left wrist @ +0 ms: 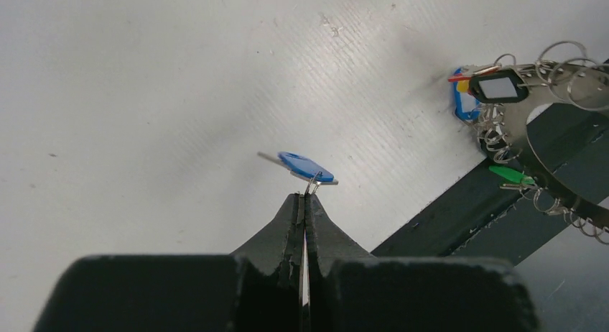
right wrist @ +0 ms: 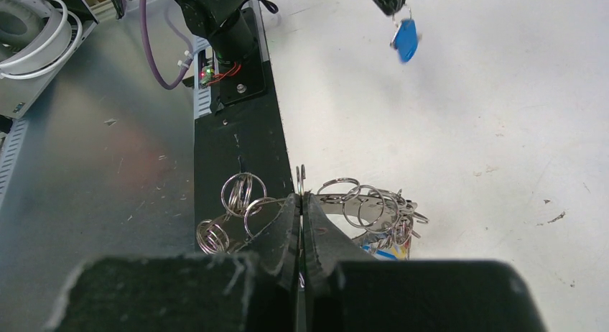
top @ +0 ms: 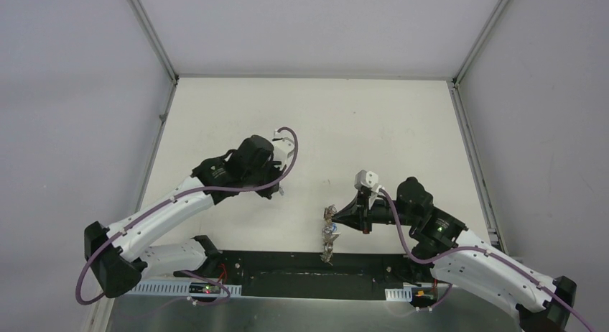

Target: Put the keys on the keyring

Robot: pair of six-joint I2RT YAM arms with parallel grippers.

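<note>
A blue-headed key (left wrist: pixel 307 167) hangs by its small wire loop from my left gripper (left wrist: pixel 305 197), which is shut on that loop. The same blue key (right wrist: pixel 406 39) dangles above the white table at the top of the right wrist view. The keyring (right wrist: pixel 359 203), a silvery band edged with wire loops, is lifted at the table's near edge. My right gripper (right wrist: pixel 300 197) is shut on one of its loops. On the keyring (left wrist: pixel 567 88) hang a black tag (left wrist: pixel 499 88), a green key (left wrist: pixel 511 175) and blue, yellow and red bits (left wrist: pixel 463 95). From above, the keyring (top: pixel 329 233) hangs off my right gripper (top: pixel 337 217), well right of my left gripper (top: pixel 279 191).
A black base plate (top: pixel 287 264) runs along the near edge, with bare metal (right wrist: pixel 86 167) in front of it. The left arm's base and purple cable (right wrist: pixel 215 30) stand near the keyring. Grey walls enclose the white table (top: pixel 316 116) on three sides.
</note>
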